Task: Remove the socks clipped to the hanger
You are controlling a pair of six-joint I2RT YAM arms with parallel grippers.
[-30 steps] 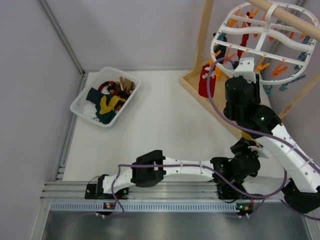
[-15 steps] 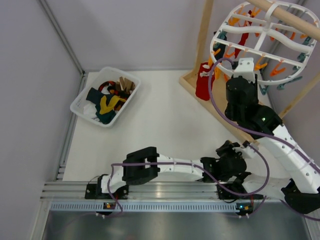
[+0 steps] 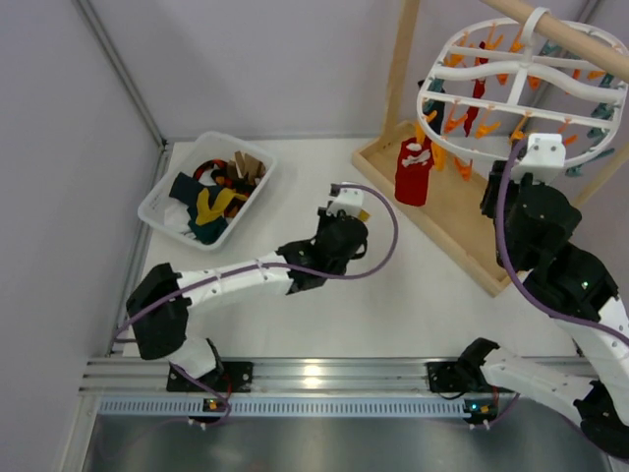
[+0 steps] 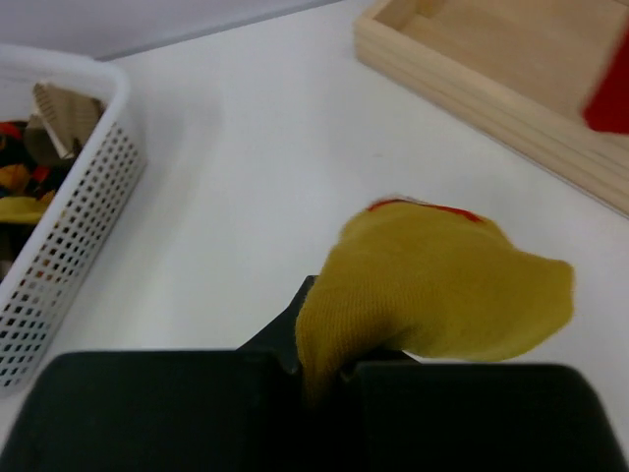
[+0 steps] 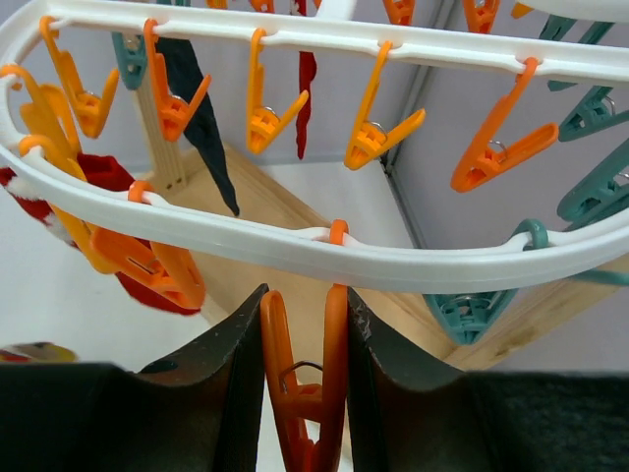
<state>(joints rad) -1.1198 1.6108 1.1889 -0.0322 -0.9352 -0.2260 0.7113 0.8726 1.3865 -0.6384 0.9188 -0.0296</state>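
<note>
The white oval hanger (image 3: pixel 521 84) hangs from the wooden stand at the back right, with many orange and teal clips. A red sock (image 3: pixel 413 172) hangs from its left side. In the right wrist view the hanger rim (image 5: pixel 295 241) crosses the frame, with a navy sock (image 5: pixel 201 118) and the red sock (image 5: pixel 108 177) clipped beyond it. My right gripper (image 5: pixel 305 383) is shut on an orange clip (image 5: pixel 310 393) under the rim; it also shows in the top view (image 3: pixel 543 152). My left gripper (image 3: pixel 344 211) is shut on a mustard yellow sock (image 4: pixel 432 285) above mid-table.
A white perforated basket (image 3: pixel 162 206) with several socks stands at the back left; its wall shows in the left wrist view (image 4: pixel 88 197). The wooden stand's base tray (image 3: pixel 442 226) lies under the hanger, and its post rises beside the red sock.
My left arm has swung from near the right arm's base out to mid-table, carrying the yellow sock. My right gripper has stayed at about the same place on the hanger rim.
</note>
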